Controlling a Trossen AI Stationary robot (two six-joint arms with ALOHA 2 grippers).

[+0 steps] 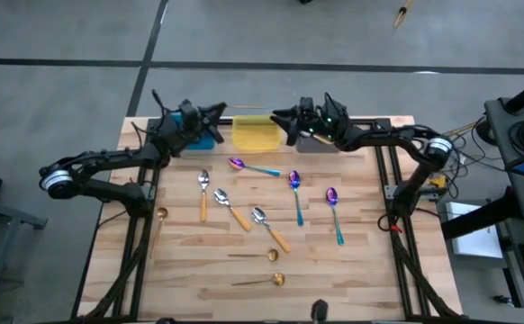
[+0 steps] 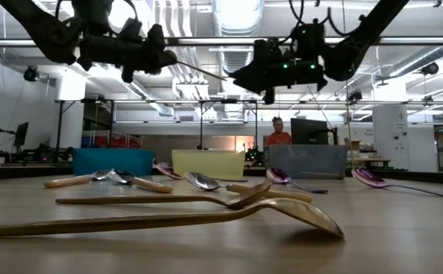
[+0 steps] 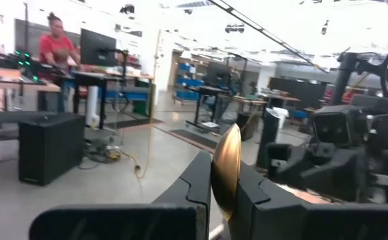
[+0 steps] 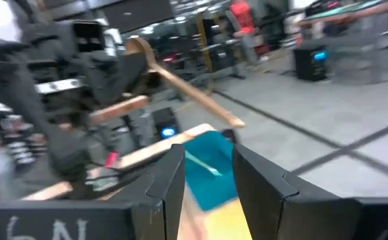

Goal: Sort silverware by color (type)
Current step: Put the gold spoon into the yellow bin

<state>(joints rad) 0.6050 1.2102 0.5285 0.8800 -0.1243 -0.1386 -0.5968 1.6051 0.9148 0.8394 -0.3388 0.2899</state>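
Gripping a gold spoon (image 3: 226, 170) by its bowl, the left pincer (image 1: 210, 115) holds it raised, long axis reaching level toward the right pincer (image 1: 289, 117), whose fingers stand apart and empty just past the handle tip. Right wrist view shows that handle (image 4: 187, 90); other spoons (image 1: 260, 217) lie on the bench (image 1: 352, 270) below.

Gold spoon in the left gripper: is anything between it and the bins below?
Nothing visible. The left gripper holds the gold spoon in the air over the yellow bin; the open right gripper hovers beside its handle end, not beneath it.
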